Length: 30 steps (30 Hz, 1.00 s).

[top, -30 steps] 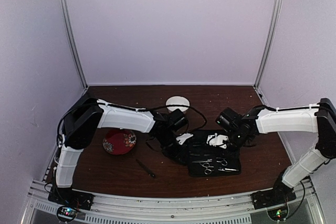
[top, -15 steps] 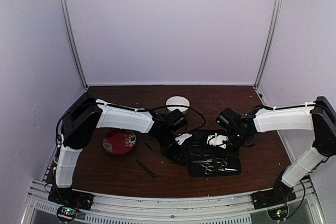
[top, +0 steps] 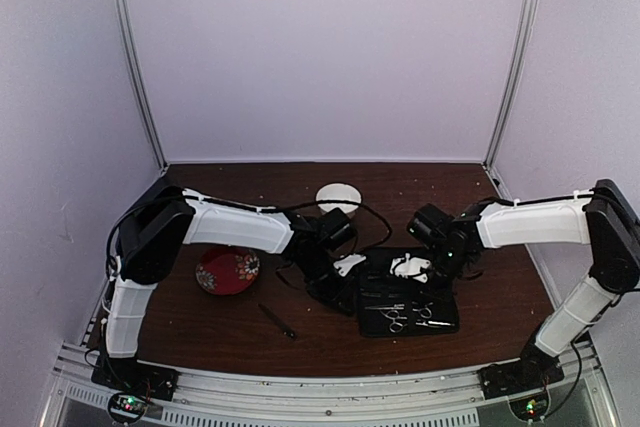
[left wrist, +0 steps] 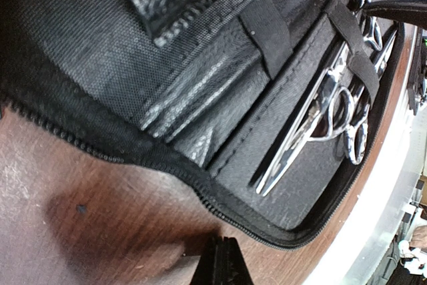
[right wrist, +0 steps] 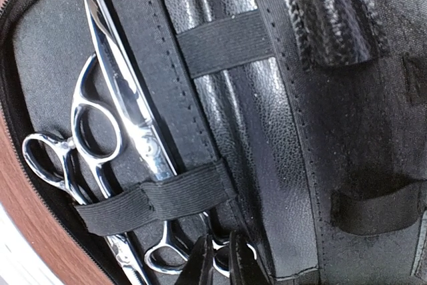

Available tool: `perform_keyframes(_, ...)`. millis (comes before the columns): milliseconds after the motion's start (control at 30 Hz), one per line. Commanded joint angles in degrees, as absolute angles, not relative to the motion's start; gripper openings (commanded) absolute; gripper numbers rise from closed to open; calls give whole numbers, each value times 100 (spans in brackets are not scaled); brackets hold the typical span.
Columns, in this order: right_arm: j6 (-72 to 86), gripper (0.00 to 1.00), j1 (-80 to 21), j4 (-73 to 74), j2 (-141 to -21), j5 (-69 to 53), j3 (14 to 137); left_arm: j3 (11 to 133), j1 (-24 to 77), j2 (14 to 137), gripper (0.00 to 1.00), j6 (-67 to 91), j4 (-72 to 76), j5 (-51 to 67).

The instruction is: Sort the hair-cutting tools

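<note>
Table point(top: 250, 347) carries open black case point(right wrist: 267, 138) right of centre, left end effector point(left wrist: 220, 265) pinched closed at its left edge, right end effector point(right wrist: 220, 265) narrow at smaller scissors point(right wrist: 155, 253) rings, grip unclear, longer scissors point(right wrist: 127, 111) strapped alongside in near half, black stick point(top: 277, 320) on table, left of case.

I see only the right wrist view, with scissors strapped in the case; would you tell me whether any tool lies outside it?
Observer: Yes, a thin black stick lies on the table, left of the case.
Operator: Thank you; where is the left hand?
Observer: It is shut, just outside the case's zipped edge.
Operator: Is anything else on the table?
Observer: A red plate, farther left than the stick.
</note>
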<state>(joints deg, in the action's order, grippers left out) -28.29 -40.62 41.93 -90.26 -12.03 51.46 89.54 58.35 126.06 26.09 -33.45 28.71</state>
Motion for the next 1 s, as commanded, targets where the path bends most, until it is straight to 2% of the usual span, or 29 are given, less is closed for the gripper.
perform_keyframes(0, -2823, 9, -4089, 4369, -9306, -1567, 5191, 8924, 5863, 12542, 0, 2628, -3265, 2706)
perform_keyframes(300, -2776, 9, -4089, 4301, -9270, -1627, 5262, 8942, 5862, 12512, 0, 2564, -3354, 2625)
perform_keyframes(400, -2730, 10, -4087, 4204, -9084, -1507, 5221, 9057, 5862, 12386, 0, 2378, -3684, 2196)
perform_keyframes(633, -2724, 17, -3973, 4129, -8246, -1448, 5079, 9207, 5854, 11596, 0, 1930, -4279, 1446)
perform_keyframes(767, -2691, 20, -3769, 3986, -7848, -1274, 4981, 9329, 5832, 11227, 17, 1757, -4778, 821)
perform_keyframes(867, -2669, 21, -3637, 3900, -7648, -1149, 4964, 9345, 5761, 11002, 37, 1730, -4994, 309)
perform_keyframes(967, -2689, 22, -3613, 3810, -7476, -950, 4919, 9410, 5688, 10969, 42, 1465, -5123, 43)
